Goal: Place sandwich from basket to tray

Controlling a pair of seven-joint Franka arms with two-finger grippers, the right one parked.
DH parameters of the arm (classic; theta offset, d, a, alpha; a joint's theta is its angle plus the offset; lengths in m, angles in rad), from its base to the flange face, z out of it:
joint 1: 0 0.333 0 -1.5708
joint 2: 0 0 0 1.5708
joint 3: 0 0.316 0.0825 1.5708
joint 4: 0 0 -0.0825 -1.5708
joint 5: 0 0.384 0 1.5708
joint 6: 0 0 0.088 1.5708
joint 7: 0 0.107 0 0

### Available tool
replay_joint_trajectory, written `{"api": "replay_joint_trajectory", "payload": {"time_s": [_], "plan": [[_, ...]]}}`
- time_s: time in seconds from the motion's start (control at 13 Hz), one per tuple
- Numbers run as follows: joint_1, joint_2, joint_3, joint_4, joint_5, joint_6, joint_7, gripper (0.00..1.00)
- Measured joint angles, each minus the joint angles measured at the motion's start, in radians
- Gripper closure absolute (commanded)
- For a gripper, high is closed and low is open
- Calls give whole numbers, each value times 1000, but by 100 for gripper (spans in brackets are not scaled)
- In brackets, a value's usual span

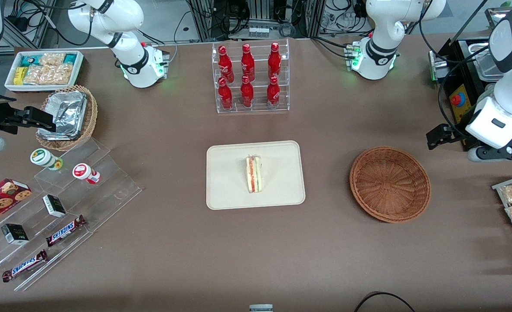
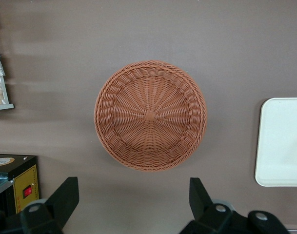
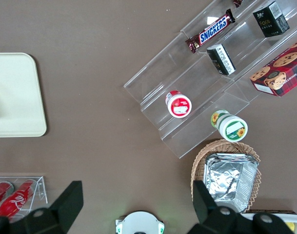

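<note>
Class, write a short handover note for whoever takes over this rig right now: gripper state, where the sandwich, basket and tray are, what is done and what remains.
Gripper: open and holding nothing, raised above the table beside the basket, at the working arm's end.
Sandwich: lying on the tray, near its middle, free of the gripper.
Basket: holds nothing now, as the wrist view shows.
Done: the sandwich is out of the basket and placed on the tray.
Left: nothing of the move itself, as far as can be judged; at most, park the arm.
</note>
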Motion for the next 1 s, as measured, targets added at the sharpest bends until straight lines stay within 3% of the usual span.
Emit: {"api": "replay_joint_trajectory", "payload": {"time_s": [1.0], "plan": [[10, -82, 61, -24, -33, -35, 51, 0]]}}
